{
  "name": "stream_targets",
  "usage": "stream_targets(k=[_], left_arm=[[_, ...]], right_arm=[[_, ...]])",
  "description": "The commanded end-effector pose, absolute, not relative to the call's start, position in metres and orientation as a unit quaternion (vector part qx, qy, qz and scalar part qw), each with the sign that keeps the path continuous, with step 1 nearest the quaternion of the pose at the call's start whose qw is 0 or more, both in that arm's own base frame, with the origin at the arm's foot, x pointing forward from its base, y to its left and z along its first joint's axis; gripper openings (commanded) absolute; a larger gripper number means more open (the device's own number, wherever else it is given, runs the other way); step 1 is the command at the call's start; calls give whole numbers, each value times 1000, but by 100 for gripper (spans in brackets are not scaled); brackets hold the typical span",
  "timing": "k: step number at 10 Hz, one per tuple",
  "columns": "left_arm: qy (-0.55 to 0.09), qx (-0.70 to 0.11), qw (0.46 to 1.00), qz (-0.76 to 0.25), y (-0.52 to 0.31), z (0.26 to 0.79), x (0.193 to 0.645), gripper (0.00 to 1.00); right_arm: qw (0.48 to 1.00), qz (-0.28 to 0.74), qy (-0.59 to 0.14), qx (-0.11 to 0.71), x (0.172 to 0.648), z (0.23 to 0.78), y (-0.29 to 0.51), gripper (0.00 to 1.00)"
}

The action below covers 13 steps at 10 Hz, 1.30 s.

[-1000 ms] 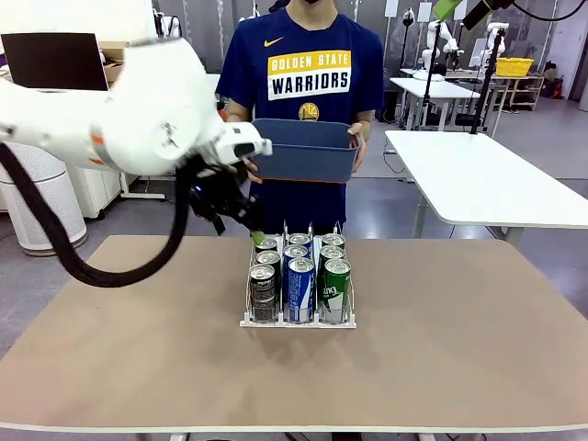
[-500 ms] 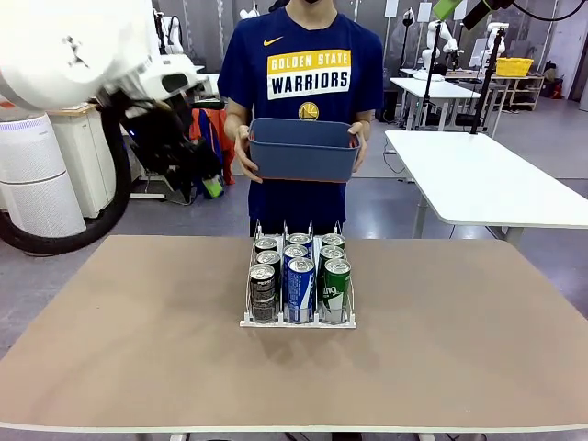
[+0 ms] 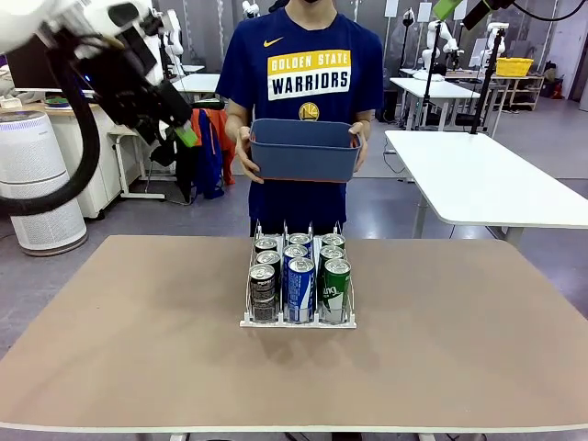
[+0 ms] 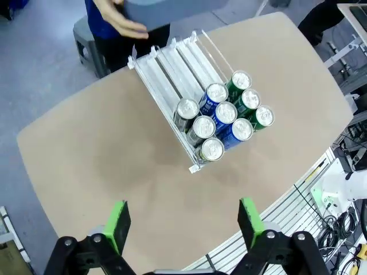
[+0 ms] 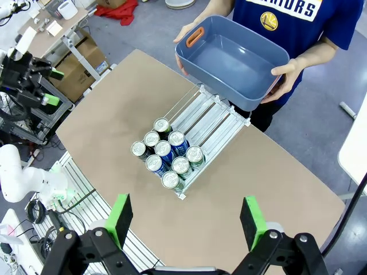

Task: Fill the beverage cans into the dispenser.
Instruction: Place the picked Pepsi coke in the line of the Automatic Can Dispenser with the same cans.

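The dispenser (image 3: 246, 322), a white wire rack, stands mid-table with several beverage cans (image 3: 300, 287) in its three lanes: dark grey on the left, blue in the middle, green on the right. My left gripper (image 3: 184, 138) hangs high at the upper left, open and empty, well clear of the rack. From the left wrist view, the open left gripper (image 4: 183, 223) looks down on the cans (image 4: 225, 113) and the dispenser (image 4: 182, 63). Open and empty too, my right gripper (image 5: 187, 220) is high above the cans (image 5: 165, 153) and the dispenser (image 5: 213, 117).
At the far side a person holds an empty blue-grey bin (image 3: 303, 149) in both hands, above the table's far edge; it is also in the right wrist view as the bin (image 5: 235, 63). Bare tabletop (image 3: 119, 349) surrounds the rack. A white table (image 3: 487, 179) stands at the back right.
My left arm has risen and swung left, from just above the rack's back-left corner to high at the upper left. Cans, rack and bin stay as they were.
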State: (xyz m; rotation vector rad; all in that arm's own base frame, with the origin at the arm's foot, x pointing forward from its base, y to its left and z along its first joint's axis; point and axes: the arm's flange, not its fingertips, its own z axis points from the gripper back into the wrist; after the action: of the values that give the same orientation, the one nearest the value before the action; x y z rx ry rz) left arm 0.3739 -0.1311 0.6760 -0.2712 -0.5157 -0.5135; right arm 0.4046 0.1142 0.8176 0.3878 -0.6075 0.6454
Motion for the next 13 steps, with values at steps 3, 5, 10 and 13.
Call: stream_targets(k=[3, 5, 10, 13], left_arm=[[-272, -121, 910, -290, -117, 766, 373, 100], [-285, -99, 913, -273, -121, 801, 367, 100], [-297, -111, 906, -282, -120, 807, 359, 100], [-288, -113, 915, -261, -125, 792, 361, 100]], right_arm=[[885, 310, -292, 186, 404, 818, 114, 100], [885, 310, -292, 186, 404, 818, 114, 100], [885, 310, -292, 186, 404, 818, 114, 100], [885, 310, -292, 186, 404, 818, 114, 100]])
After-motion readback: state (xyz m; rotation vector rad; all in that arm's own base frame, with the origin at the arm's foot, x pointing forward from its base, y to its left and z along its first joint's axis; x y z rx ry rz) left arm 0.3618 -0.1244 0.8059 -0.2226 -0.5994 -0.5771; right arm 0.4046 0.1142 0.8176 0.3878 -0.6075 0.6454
